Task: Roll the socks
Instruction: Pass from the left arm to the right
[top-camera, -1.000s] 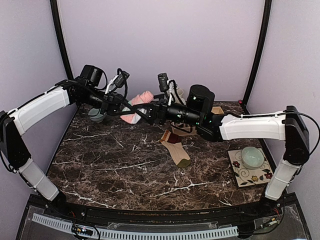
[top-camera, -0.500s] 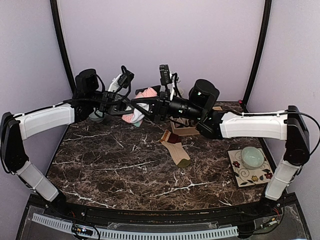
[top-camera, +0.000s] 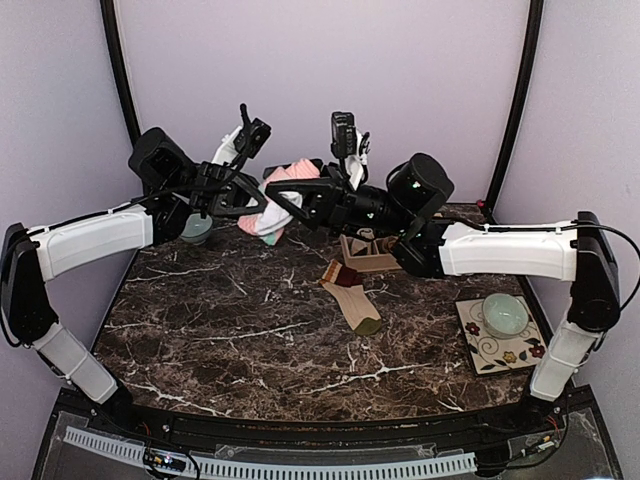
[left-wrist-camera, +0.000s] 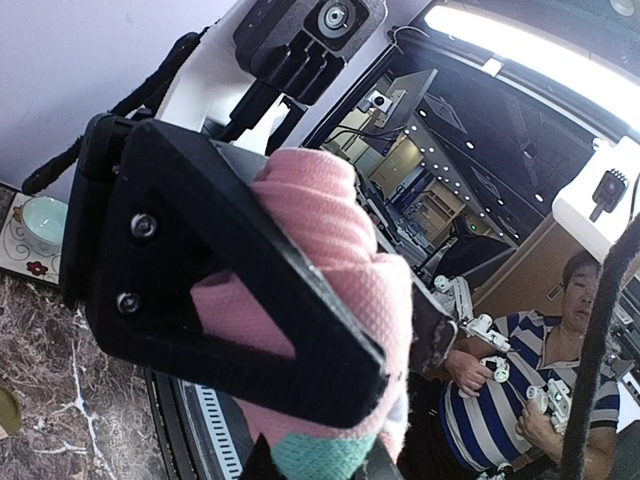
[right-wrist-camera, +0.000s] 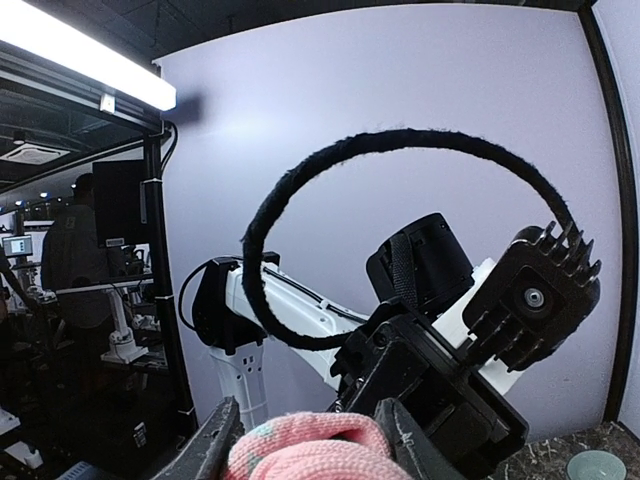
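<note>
Pink sock (top-camera: 288, 174) is up off the tabletop (top-camera: 230, 320), at the back, betw. the two tools. L tool (left-wrist-camera: 330, 340) is clamped nearly closed on it (green toe end pokes out below). R tool (right-wrist-camera: 305, 440) is approx. half open, fingers either side of the same sock; can't tell if it pinches. Tan sock (top-camera: 352, 300) lies flat mid-tabletop.

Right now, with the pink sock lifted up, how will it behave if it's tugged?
Probably floppy: the pink sock bunches and sags in mid-air. Likely soft and light: it bulges around the finger of the left pincer clamping it. Its knit looks grippy, so slipping seems unlikely, though stretching is possible.
</note>
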